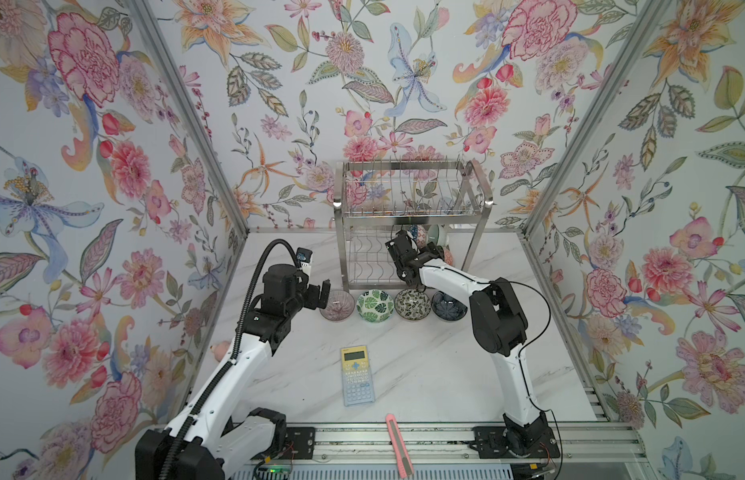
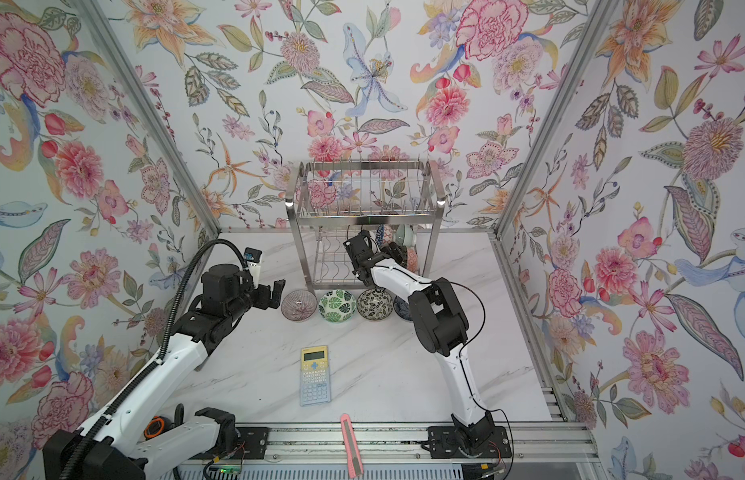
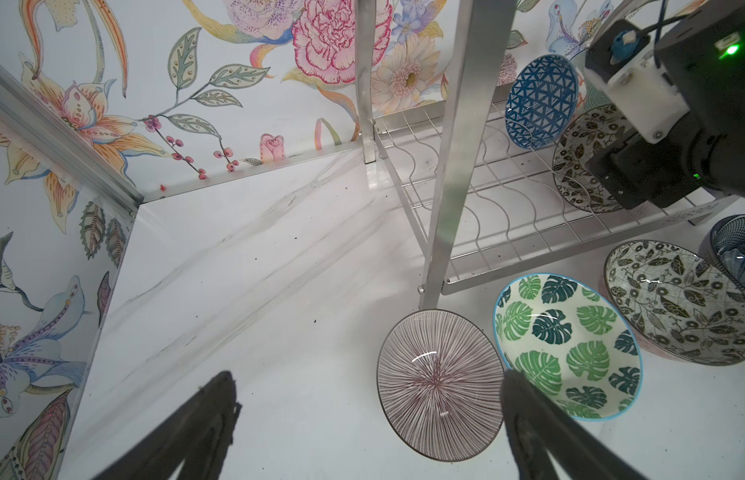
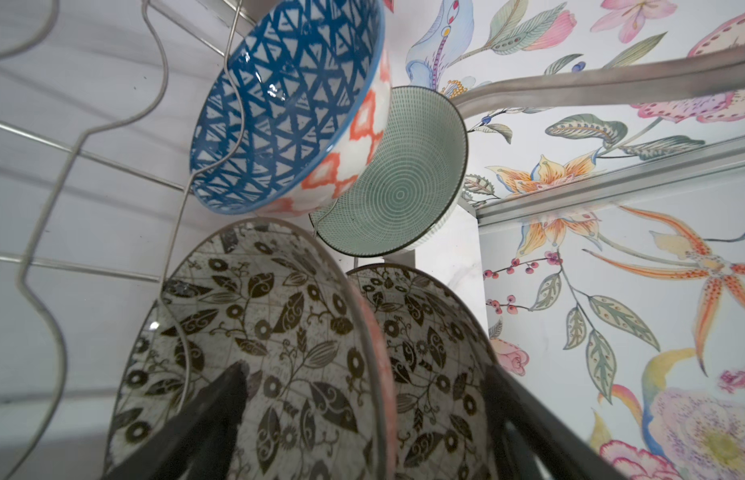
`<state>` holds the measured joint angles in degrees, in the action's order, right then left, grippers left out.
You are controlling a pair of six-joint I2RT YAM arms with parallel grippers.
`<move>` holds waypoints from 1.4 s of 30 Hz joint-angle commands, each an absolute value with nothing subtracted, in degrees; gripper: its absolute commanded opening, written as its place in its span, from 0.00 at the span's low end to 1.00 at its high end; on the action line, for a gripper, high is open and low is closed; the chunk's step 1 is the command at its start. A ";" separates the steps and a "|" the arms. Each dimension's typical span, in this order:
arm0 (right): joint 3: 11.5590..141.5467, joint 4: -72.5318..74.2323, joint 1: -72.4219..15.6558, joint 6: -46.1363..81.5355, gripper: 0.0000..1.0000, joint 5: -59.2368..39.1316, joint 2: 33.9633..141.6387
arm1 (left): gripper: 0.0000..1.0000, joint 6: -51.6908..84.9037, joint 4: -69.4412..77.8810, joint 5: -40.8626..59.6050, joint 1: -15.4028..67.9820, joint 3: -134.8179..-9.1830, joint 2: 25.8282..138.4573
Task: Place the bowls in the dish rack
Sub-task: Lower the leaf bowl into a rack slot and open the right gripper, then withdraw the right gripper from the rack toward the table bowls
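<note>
White marble tabletop (image 1: 425, 374) boxed in by floral walls left, back and right, with a metal rail (image 1: 445, 432) running along the front edge. Leaving open room left of the dish rack (image 1: 412, 217) and across the front middle, with only a calculator (image 1: 356, 376) lying there. Showing a pink box cutter (image 1: 399, 442) lying across the rail.

Standing at the back wall, slightly right of centre, on two tiers. Holding four bowls on edge among the wavy wires at the right end of the lower tier: triangle bowl (image 4: 287, 104) and pale green bowl (image 4: 398, 191) deeper in, front floral bowl (image 4: 258, 332) and second floral bowl (image 4: 433, 340) just behind it.

Lining up four more upright on the tabletop just in front of the rack's feet, left to right in both top views: striped bowl (image 1: 336, 305), leaf bowl (image 1: 375, 306), black-leaf bowl (image 1: 412, 304), dark blue bowl (image 1: 447, 306), the last partly hidden by the right arm.

Reaching into the lower tier with right gripper (image 4: 364, 368), jaws spread wide, gripping nothing. Straddling the rim of front floral bowl, contact unclear.

Hovering left gripper (image 3: 366, 376) just left of striped bowl, jaws spread wide, gripping nothing.
</note>
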<state>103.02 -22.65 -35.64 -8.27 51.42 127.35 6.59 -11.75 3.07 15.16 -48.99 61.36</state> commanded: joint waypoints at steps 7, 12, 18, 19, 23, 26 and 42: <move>99.81 -22.37 -40.07 -3.17 0.99 42.05 119.71 | 0.99 5.98 -11.60 4.57 14.67 -48.52 61.91; 93.26 -17.26 -42.19 -2.54 0.99 35.61 114.94 | 0.99 5.98 -11.60 4.66 14.67 -48.40 61.83; 83.67 -11.68 -42.80 -3.60 0.99 26.86 106.75 | 0.99 5.98 -11.51 4.77 14.67 -48.41 62.51; 82.21 -11.03 -42.79 -3.69 0.99 25.75 105.25 | 0.99 5.89 -11.51 4.75 14.66 -48.30 62.57; 77.25 -10.47 -42.71 -4.13 0.99 21.81 98.82 | 0.99 5.71 -11.27 4.35 14.66 -48.16 62.69; 74.20 -11.46 -42.45 -3.98 0.99 19.60 93.55 | 0.99 5.71 -10.95 4.22 14.68 -47.94 62.59; 64.36 -25.58 -34.42 0.48 0.99 13.94 74.92 | 0.99 7.07 -10.51 3.90 15.59 -47.67 63.22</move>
